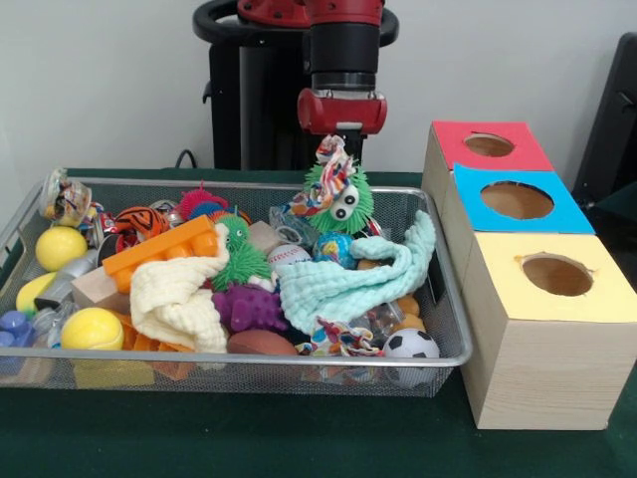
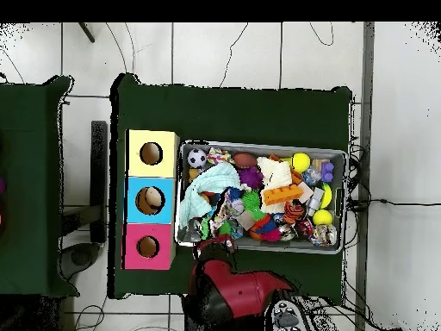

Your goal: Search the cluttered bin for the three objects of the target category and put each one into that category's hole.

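My gripper (image 1: 341,134) hangs over the back right part of the wire-mesh bin (image 1: 249,359). It is shut on a white cloth printed with hearts and spots (image 1: 334,177), which dangles against a green fuzzy toy with eyes (image 1: 343,206). A second printed cloth (image 1: 340,339) lies at the bin's front, next to a small soccer ball (image 1: 410,345); it also shows in the overhead view (image 2: 220,157). The yellow-faced box's hole (image 1: 557,274) is to the right of the bin and nearest the camera; it also shows in the overhead view (image 2: 151,153). I see no third printed cloth.
A mint-green cloth (image 1: 348,284) and a cream-yellow cloth (image 1: 179,299) lie over toys in the bin, among balls, spiky toys and an orange brick (image 1: 159,249). The blue-faced box (image 1: 518,200) and the red-faced box (image 1: 488,145) stand behind the yellow one.
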Controlling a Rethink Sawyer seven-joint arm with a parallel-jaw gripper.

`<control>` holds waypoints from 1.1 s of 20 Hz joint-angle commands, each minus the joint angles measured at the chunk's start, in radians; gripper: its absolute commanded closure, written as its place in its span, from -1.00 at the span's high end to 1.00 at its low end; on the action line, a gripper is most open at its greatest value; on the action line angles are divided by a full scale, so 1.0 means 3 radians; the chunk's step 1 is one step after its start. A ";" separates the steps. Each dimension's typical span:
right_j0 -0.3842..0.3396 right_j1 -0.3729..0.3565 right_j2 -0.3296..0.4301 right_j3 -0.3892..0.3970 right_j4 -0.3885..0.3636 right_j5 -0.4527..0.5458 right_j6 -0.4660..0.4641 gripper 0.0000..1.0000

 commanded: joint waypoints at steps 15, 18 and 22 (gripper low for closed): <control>-0.0025 0.0073 0.0309 -0.0481 -0.0270 0.0067 0.0327 -1.00; -0.0019 0.0070 0.0312 -0.0477 -0.0269 0.0096 0.0320 -1.00; -0.0015 0.0072 0.0310 -0.0471 -0.0272 0.0088 0.0320 1.00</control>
